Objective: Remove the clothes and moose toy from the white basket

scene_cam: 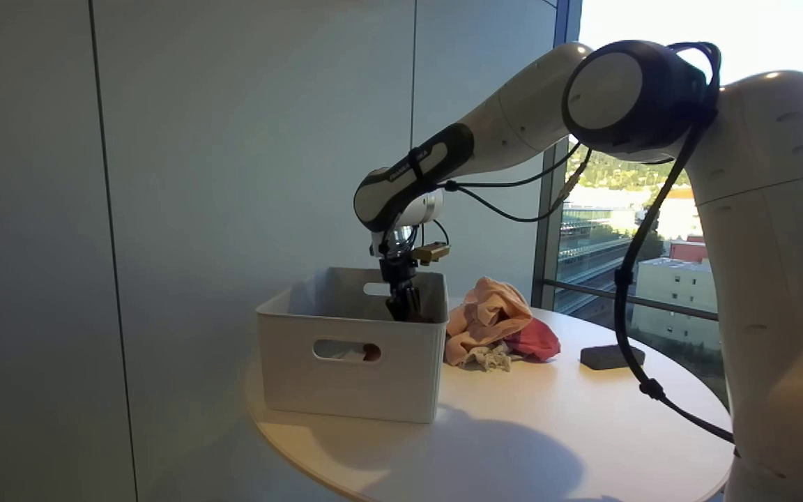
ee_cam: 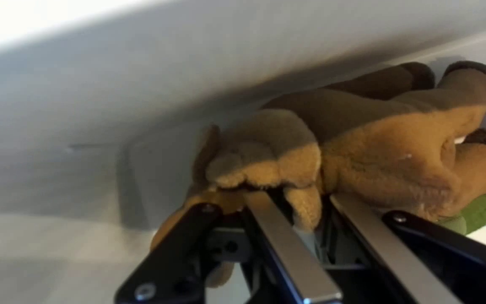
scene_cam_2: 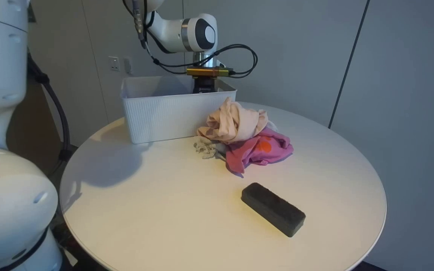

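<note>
Gripper (ee_cam: 298,196) down inside the white basket (scene_cam: 353,387), fingers (ee_cam: 289,245) with a plush flap (ee_cam: 303,207) of the moose toy (ee_cam: 361,147) between them, contact unclear; the toy lies just ahead of the tips, body and legs stretching past one finger. Likely light, squashy, hard to harm, not slippery; I'd pinch deep, at the neck or round body, since that small flap may pull free. Short tan pile, stubby legs with dark ends, beside a pale basket wall; beyond the ribbed side from the fingers, crumpled clothes (scene_cam_2: 241,130), peach cloth over spotted pink, lie heaped on the table (scene_cam_2: 164,210).
</note>
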Motion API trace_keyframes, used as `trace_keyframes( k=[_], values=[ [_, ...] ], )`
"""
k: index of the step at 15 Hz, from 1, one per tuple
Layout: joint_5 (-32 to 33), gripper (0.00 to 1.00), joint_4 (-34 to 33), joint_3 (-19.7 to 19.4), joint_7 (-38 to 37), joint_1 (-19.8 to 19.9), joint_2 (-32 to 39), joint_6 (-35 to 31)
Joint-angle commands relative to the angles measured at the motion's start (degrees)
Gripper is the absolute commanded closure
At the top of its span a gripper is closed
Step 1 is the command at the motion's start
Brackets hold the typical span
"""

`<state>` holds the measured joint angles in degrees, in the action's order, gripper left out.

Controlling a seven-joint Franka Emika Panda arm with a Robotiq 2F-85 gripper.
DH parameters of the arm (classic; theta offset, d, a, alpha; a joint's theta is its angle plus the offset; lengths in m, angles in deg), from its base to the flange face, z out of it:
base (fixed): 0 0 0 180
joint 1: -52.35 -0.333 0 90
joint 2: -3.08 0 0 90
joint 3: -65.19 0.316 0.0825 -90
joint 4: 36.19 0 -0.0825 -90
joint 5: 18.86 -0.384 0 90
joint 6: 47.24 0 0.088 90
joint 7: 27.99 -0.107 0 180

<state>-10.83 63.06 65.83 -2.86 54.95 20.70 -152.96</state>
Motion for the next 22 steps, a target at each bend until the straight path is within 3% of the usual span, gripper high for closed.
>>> trace_keyframes(
  k=[1, 8, 12, 17, 22],
  values=[
    [4.2, 0.93, 5.3, 1.3, -1.6, -2.5, -8.6, -5.3],
    [12.4, 0.93, 11.3, 4.4, -3.9, -7.1, -26.8, -8.1],
    [17.7, 0.93, 11.5, 5.5, -7.9, -7.4, -36.6, -6.6],
    [23.8, 0.94, 12.8, 4.0, -16.2, -3.3, -43.0, -7.5],
    [29.6, 0.93, 17.1, 2.1, -28.7, 2.7, -41.0, -7.3]
  ],
)
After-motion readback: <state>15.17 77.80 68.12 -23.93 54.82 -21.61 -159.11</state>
